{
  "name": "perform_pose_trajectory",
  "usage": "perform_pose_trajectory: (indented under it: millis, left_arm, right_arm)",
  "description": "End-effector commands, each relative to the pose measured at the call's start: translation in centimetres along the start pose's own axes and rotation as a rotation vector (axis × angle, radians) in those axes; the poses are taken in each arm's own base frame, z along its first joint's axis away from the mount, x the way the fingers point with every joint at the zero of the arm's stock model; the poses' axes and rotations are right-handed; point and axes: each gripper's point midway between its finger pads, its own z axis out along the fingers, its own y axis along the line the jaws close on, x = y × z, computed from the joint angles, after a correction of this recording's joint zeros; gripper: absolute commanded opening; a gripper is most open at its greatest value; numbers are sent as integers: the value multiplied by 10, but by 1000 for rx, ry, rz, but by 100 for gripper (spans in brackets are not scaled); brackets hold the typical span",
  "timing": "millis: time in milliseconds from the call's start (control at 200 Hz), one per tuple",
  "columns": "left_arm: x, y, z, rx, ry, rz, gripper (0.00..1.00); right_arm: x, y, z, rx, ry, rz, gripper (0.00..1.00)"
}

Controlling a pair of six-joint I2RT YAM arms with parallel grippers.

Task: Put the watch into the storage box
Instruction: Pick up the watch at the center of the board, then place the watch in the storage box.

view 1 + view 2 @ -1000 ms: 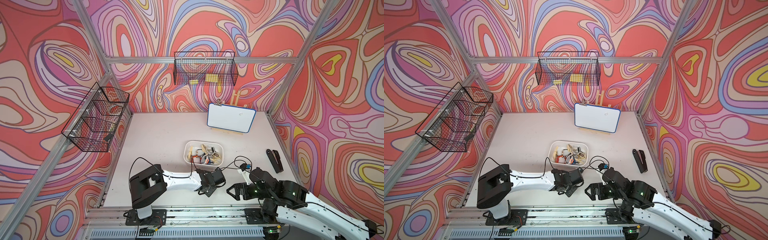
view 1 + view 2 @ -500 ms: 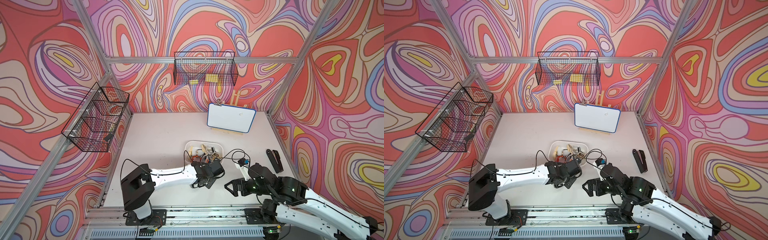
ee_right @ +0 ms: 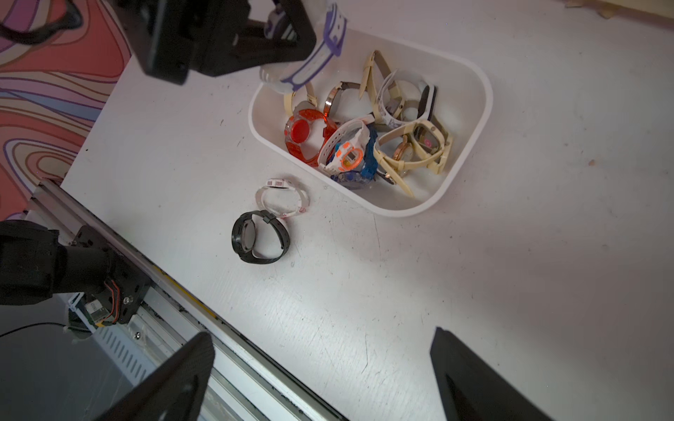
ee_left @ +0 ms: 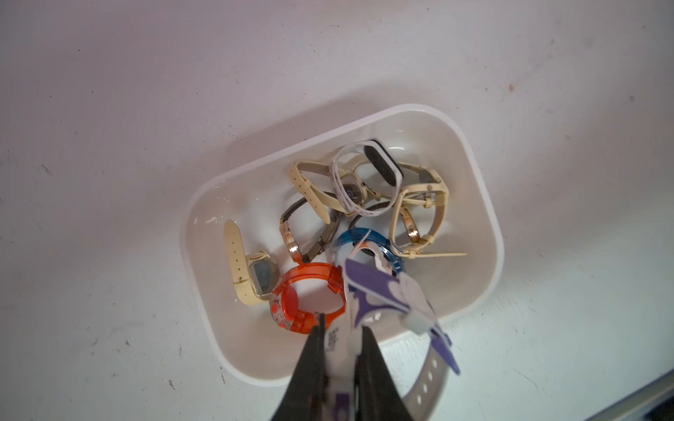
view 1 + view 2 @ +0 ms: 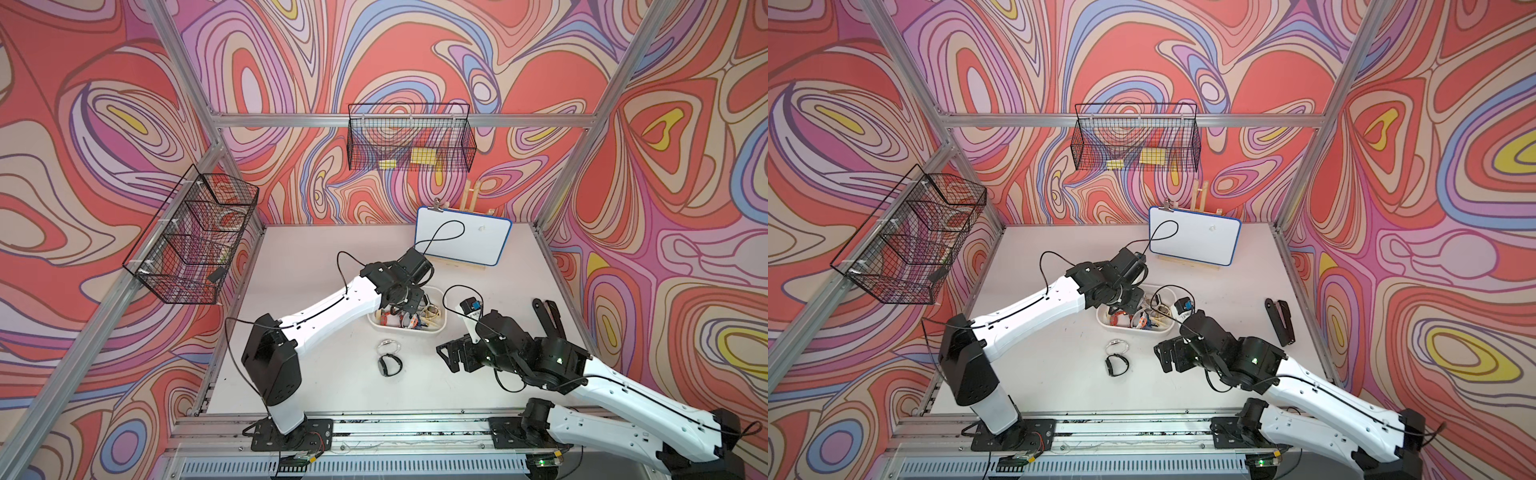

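While the left jaws are clenched on its strap, the white-and-purple watch (image 4: 379, 295) hangs over the middle of the storage box (image 4: 463, 277), toward its near wall. It is lifted above the rim, and its holed strap end dangles out past the box's wall. Whether it touches the watches beneath cannot be told. Small dark lettering on the white strap, just at the jaws, seems to read "baby"; the rest is covered.

Inside the box lies a tangle of watches: an orange translucent watch (image 4: 306, 295) at the left end, a blue translucent watch (image 4: 368, 238) beside it, a white watch with an orange digital face (image 3: 346, 155), and several cream-strapped watches (image 4: 419, 215) toward the right end.

On the bench (image 5: 324, 374), just to the near side of the box, a clear-strapped watch (image 3: 282, 197) lies touching a black watch (image 3: 260, 237). The pink print on the clear strap is too small to read.

Right of those two, the right jaws hang released, spread wide, holding nothing.

A black stapler (image 5: 1280, 322) lies near the bench's right edge, and a blue-edged whiteboard (image 5: 461, 237) leans on a wooden easel at the far side.
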Motion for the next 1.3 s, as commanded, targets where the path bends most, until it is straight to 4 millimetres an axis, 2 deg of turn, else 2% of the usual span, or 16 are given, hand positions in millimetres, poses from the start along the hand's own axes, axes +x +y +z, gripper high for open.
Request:
perform_pose_trajectory:
  millis: [0, 190, 386, 591, 911, 1297]
  left_arm:
    - [18, 15, 22, -51, 126, 47, 5]
    - [25, 37, 52, -116, 184, 23, 3]
    - [27, 43, 68, -140, 187, 14, 4]
    - [26, 48, 85, -156, 205, 13, 5]
    - [10, 57, 96, -194, 201, 30, 7]
    - [8, 53, 108, -173, 223, 54, 10]
  right_arm:
    - [-19, 8, 11, 3, -35, -66, 98]
    - [-30, 13, 36, -30, -7, -61, 98]
    - [-34, 11, 43, -59, -2, -43, 98]
    - [-27, 9, 48, -57, 16, -35, 98]
    - [-13, 3, 55, -49, 39, -13, 98]
    - [-3, -6, 56, -26, 50, -5, 98]
